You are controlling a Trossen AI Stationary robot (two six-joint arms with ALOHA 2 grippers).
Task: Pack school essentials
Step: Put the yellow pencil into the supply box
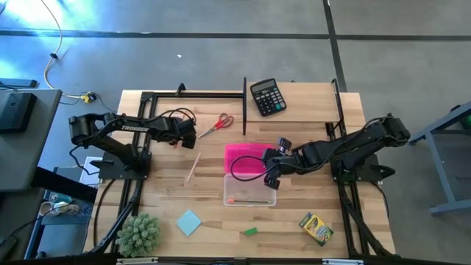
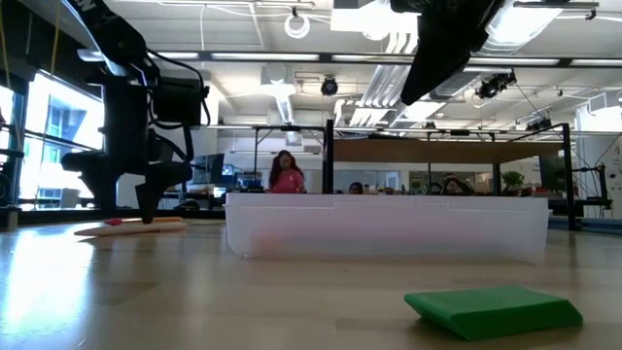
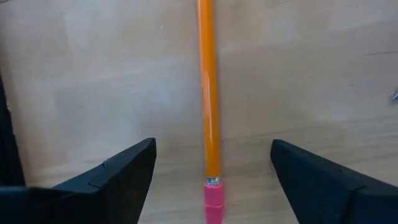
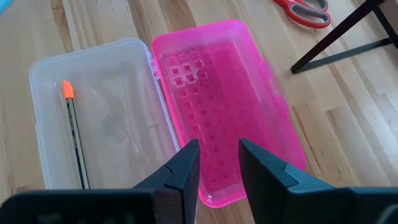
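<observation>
Two arms reach in over a pale wood-plank table (image 1: 162,191) edged by a black frame.

At the high view's left, the left gripper (image 1: 188,137) hangs over bare boards; in its wrist view the dark tapered fingers (image 3: 118,177) stand wide apart, straddling but not touching a slim orange pencil (image 3: 208,93) with a pink eraser end. Just right lie red-handled scissors (image 1: 216,124), and below them a thin pale stick (image 1: 193,168) rests aslant on open wood.

Lower left sits a fuzzy plant (image 1: 139,233), then a flat blue notepad (image 1: 189,221) and a small green eraser (image 1: 251,231), all well apart.

At centre a hinged plastic case (image 1: 250,193) lies open: a glossy pink dimpled half beside a clear half holding a dark pencil with an orange tip (image 4: 73,134). The right gripper (image 1: 271,168) hovers over the pink half, fingers (image 4: 176,180) slightly parted and empty.

Upper centre stands a black calculator (image 1: 267,97); lower right, a crayon box (image 1: 316,227) near the table's edge.
</observation>
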